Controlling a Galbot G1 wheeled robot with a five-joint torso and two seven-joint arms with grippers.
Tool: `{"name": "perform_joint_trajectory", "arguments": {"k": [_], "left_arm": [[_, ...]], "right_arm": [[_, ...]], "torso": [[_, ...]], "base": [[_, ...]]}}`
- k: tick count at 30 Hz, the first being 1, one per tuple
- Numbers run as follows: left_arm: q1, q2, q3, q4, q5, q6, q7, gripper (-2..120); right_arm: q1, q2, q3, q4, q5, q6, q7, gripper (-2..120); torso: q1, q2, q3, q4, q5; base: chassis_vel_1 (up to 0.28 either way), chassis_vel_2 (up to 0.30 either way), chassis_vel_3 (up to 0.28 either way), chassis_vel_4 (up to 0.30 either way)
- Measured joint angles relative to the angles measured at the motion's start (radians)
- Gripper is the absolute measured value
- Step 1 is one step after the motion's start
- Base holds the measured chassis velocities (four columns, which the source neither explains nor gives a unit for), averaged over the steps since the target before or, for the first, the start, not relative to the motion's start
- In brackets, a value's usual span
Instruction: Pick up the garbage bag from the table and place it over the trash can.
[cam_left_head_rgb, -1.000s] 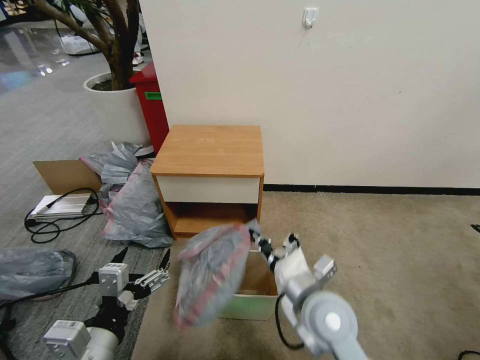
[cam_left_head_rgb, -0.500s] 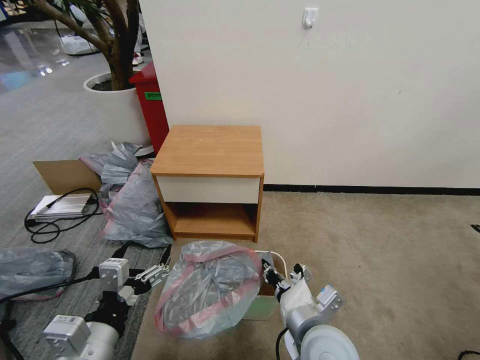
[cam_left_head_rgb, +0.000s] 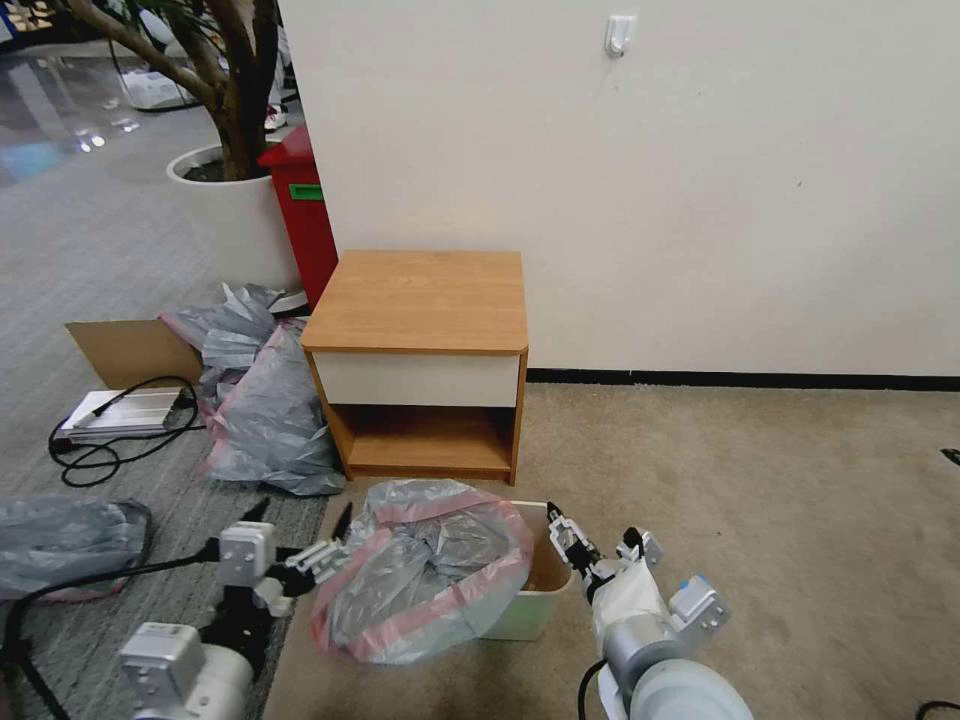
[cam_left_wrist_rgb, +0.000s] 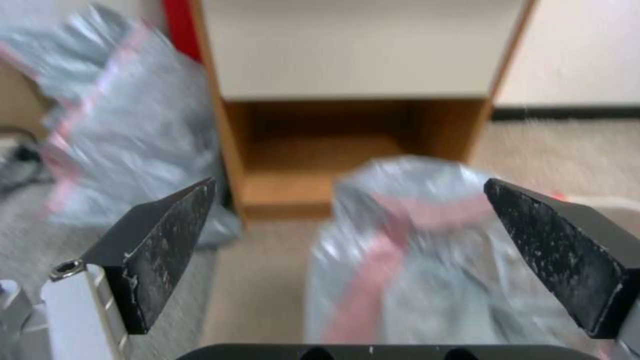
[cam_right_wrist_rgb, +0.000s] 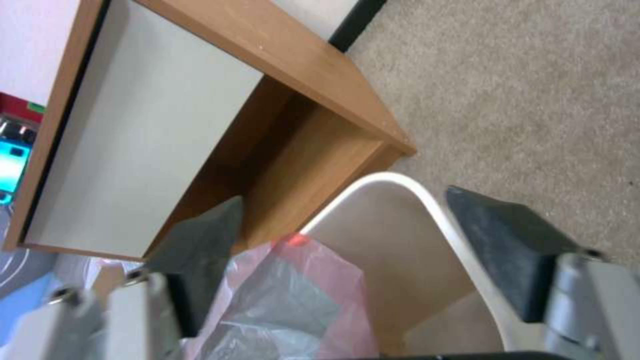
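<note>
Head view: the garbage bag (cam_left_head_rgb: 425, 570) lies draped over the left part of the trash can (cam_left_head_rgb: 535, 600), spilling onto the carpet, its pink-banded mouth not spread round the rim; placement judged incomplete. The bench (cam_left_head_rgb: 420, 300) stands bare behind. The right gripper (cam_left_head_rgb: 598, 547) hovers over the can's right rim, fingers open, holding nothing; the left gripper (cam_left_head_rgb: 300, 545) sits low just beside the bag, fingers spread, empty.

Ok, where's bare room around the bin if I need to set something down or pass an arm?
The table top is bare. Open carpet lies right of the trash can, toward the wall. Crowded: the garbage bag drapes the can's left side, the open left gripper beside it; the open right gripper is at the can's right rim; grey sacks and a cable left of the table.
</note>
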Motion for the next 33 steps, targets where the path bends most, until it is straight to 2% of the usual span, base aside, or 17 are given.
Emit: {"name": "perform_joint_trajectory", "arguments": {"k": [2,3,6,18,21,23,26,28,29,31,33], "left_arm": [[0.011,0.0,0.062,0.018,0.031,0.013,-0.026,100],[0.011,0.0,0.062,0.018,0.031,0.013,-0.026,100],[0.024,-0.003,0.133,0.036,0.053,0.032,-0.079,100],[-0.006,0.015,0.204,0.083,0.033,0.078,-0.146,99],[-0.032,0.018,0.217,0.109,0.002,0.097,-0.188,85],[-0.039,0.018,0.219,0.113,-0.008,0.101,-0.196,82],[-0.07,0.019,0.228,0.125,-0.061,0.121,-0.235,67],[-0.077,0.019,0.229,0.128,-0.072,0.126,-0.241,64],[-0.091,0.021,0.23,0.135,-0.086,0.13,-0.254,57],[-0.105,0.025,0.23,0.142,-0.095,0.132,-0.258,53],[-0.119,0.033,0.23,0.149,-0.105,0.133,-0.262,55]], "right_arm": [[0.004,0.001,0.003,0.0,0.0,0.002,-0.001,92],[0.004,0.001,0.003,0.0,0.0,0.002,-0.001,92],[0.009,0.002,0.005,-0.003,-0.006,0.005,-0.002,100],[0.008,0.014,0.011,-0.013,-0.023,0.011,-0.005,100],[0.003,0.022,0.01,-0.023,-0.014,0.02,-0.005,100],[0.0,0.024,0.01,-0.027,-0.014,0.021,-0.005,100],[-0.012,0.035,0.005,-0.039,-0.017,0.024,-0.005,100],[-0.014,0.037,0.002,-0.04,-0.02,0.027,-0.005,100],[-0.014,0.04,-0.006,-0.046,-0.032,0.036,-0.006,100],[-0.013,0.043,-0.012,-0.052,-0.047,0.045,-0.007,100],[-0.012,0.046,-0.02,-0.059,-0.061,0.054,-0.007,100]], "torso": [[0.0,0.0,0.0,0.0,-0.0001],[0.0,0.0,0.0,0.0,-0.0001],[0.0,0.0,0.0,0.0,0.0],[0.0,0.0,0.0,0.0,-0.0001],[0.0,0.0,0.0,0.0,-0.0002],[0.0,0.0,0.0,0.0001,-0.0001],[0.0,0.0,0.0,0.0,-0.0002],[0.0,0.0,0.0,0.0,-0.0001],[0.0,0.0,0.0,0.0,-0.0002],[0.0,0.0,0.0,0.0,-0.0002],[0.0,0.0,0.0,0.0,-0.0001]], "base": [[0.0,0.0,0.0,0.0],[0.0,0.0,0.0,0.0],[0.0,0.0,0.0,0.0],[0.0,0.0,0.0,0.0],[0.0,0.0,0.0,0.0],[0.0,0.0,0.0,0.0],[0.0,0.0,0.0,0.0],[0.0,0.0,0.0,0.0],[0.0,0.0,0.0,0.0],[0.0,0.0,0.0,0.0],[0.0,0.0,0.0,0.0]]}}
